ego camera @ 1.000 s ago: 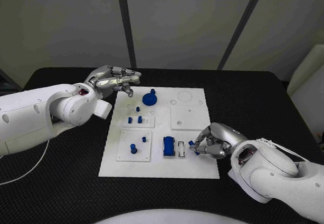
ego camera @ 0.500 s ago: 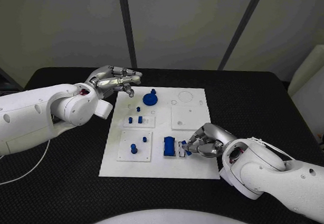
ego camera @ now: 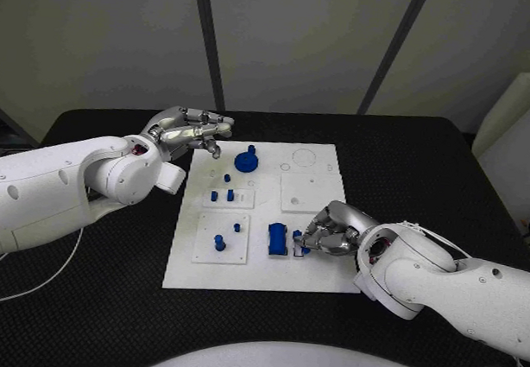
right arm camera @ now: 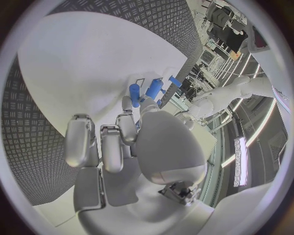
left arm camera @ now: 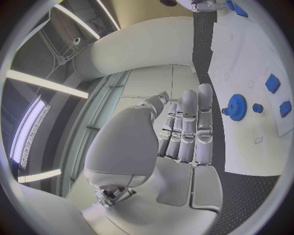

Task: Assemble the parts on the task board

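Leftward since earlier, the right hand (ego camera: 331, 230) pinches a small blue cylindrical part (right arm camera: 134, 94), its lower end hidden, over the white task board (ego camera: 313, 274).

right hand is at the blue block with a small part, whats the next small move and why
Probably ease the small blue part down into the slot beside the blue block. The right hand pinches it above the task board, right next to the block; whether it is seated is hidden by the fingers.

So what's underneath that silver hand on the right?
The right hand hovers over the white task board, pinching a small blue part next to a larger blue block. The board surface directly beneath its fingers is covered, so I cannot tell what lies there.
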